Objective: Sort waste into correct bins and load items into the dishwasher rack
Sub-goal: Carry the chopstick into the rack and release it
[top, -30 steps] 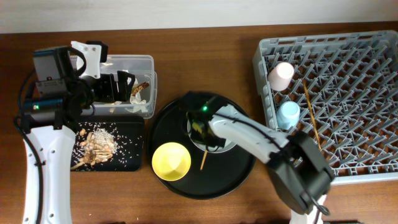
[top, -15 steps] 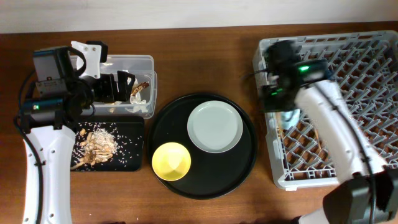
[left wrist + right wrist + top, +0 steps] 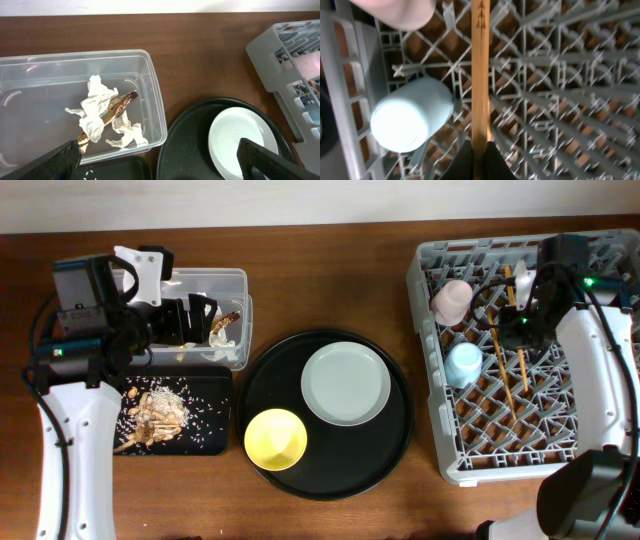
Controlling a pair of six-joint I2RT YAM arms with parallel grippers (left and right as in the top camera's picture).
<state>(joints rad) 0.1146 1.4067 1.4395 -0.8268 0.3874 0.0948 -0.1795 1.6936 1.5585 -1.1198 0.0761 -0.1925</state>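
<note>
One large square dishwasher rack [image 3: 560,435] of grey plastic fills the right of the table, its floor a lattice of pegs. Left of it we see a round black tray [image 3: 400,442], smooth and glossy. It bears a pale round plate [image 3: 345,383] with faint rings and, just beside it at the lower left, a yellow bowl [image 3: 275,438] with its mouth up.

Further left stands a clear plastic box [image 3: 238,285] with rounded corners, and in front of it a shallow black rectangular tray [image 3: 218,415]. The left gripper [image 3: 157,150] hangs over the box, its dark fingers [image 3: 62,157] spread wide with nothing between them.

Among the pegs at the rack's left side sit a smooth pink cup [image 3: 452,300] and a light blue cup [image 3: 464,364].

Inside the box a crumpled white paper napkin [image 3: 97,117] lies against a small shiny brown wrapper [image 3: 120,102].

Two thin wooden chopsticks [image 3: 498,365] run over the lattice just right of the blue cup. The right gripper [image 3: 480,152] is pinched tight around the middle of one chopstick [image 3: 480,75], a flat-sided pale stick with small dark marks. We cannot tell from above which of the two it is.

Crumbly beige food scraps [image 3: 155,412] are strewn in the rectangular tray.
</note>
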